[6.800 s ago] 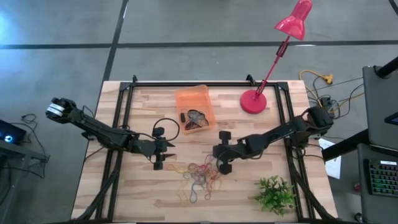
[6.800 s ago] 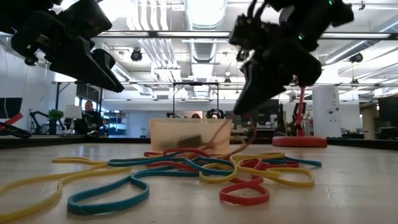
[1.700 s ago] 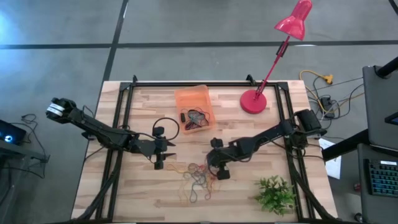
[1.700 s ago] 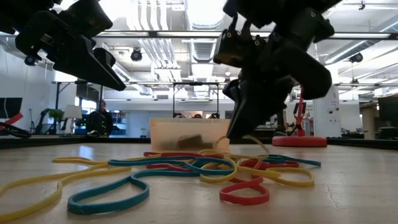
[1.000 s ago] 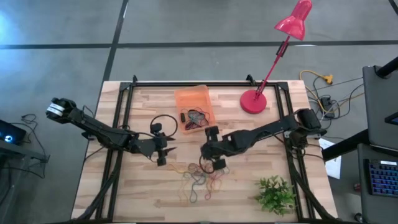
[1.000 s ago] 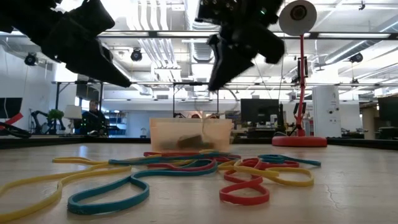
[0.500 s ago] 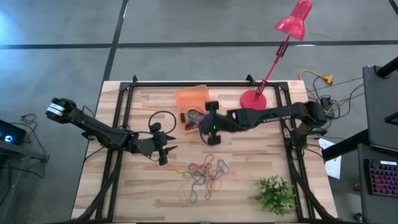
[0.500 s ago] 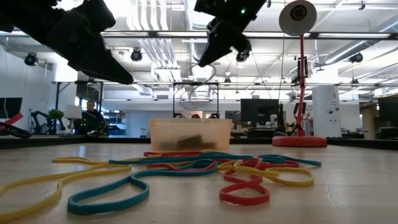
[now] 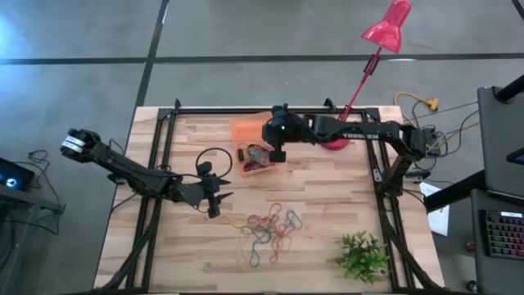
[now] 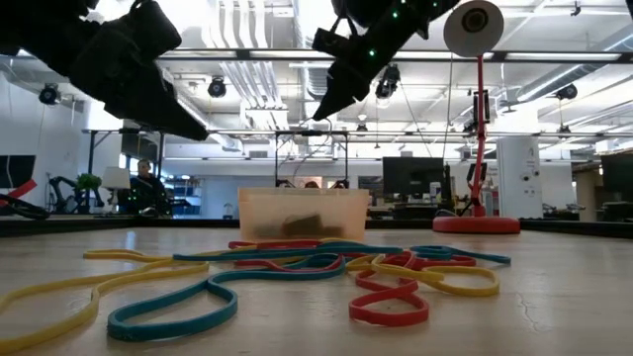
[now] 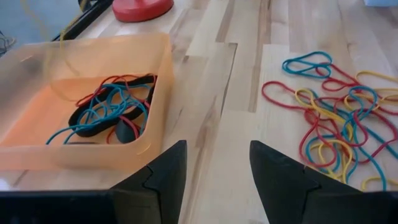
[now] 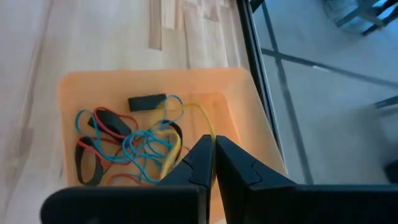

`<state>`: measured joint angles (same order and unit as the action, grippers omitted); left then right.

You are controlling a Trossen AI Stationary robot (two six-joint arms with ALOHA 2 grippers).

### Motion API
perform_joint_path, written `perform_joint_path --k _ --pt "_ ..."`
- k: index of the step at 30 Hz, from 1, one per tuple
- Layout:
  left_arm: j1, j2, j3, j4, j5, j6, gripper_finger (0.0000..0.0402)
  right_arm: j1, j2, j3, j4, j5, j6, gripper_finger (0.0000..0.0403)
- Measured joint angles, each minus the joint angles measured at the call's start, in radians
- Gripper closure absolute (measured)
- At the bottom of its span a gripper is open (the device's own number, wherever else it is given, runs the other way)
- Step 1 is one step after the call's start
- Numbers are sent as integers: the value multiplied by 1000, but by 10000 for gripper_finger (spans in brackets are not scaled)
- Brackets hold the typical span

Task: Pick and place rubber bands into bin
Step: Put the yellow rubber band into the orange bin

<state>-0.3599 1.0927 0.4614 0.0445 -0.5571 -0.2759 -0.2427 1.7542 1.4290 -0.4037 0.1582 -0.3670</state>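
The right gripper (image 12: 213,163) hangs above the bin (image 9: 242,129), its two fingers (image 12: 198,163) pressed together on a thin yellow band (image 12: 198,118). That band loops out from between the fingertips and droops toward the bin's floor. Directly beyond and below the fingertips, inside the bin, lies a tangle of blue, red and black bands (image 12: 124,146), with a small dark block (image 12: 147,101) at its far side. In the high view this gripper (image 9: 277,153) sits over the bin's right-hand edge, the right arm stretched across from the bench's right side.

The left gripper (image 11: 212,165) is held well above the bench, fingers (image 11: 163,168) parted with nothing between them. To one side of its fingertips is the bin (image 11: 160,59) with its heap of bands; to the other side, farther out, lies the loose pile of rubber bands (image 11: 334,124) in red, yellow and blue. In the high view the left gripper (image 9: 213,195) is left of that pile (image 9: 268,231), with a black cable loop (image 9: 214,160) just behind it.

The bench (image 9: 327,213) is pale wooden planks in a dark frame. A small green plant (image 9: 361,256) stands at its near right corner, and a red lamp base (image 9: 333,133) at the far right, its stem rising to a pink shade (image 9: 388,26). Past the bench is grey floor; the low view shows an open hall with ceiling lights, and a seated person (image 10: 146,188) far off.
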Motion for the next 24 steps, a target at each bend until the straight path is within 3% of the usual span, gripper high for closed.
perform_joint_path --k 8,13,24 --pt "0 0 -28 0 0 -1 242 -40 0 -53 35 -53 46 394" --pt "0 0 -28 1 25 -1 242 -54 2 -91 61 -145 42 375" --pt "0 0 -28 0 351 132 242 -66 2 -126 132 -208 75 246"
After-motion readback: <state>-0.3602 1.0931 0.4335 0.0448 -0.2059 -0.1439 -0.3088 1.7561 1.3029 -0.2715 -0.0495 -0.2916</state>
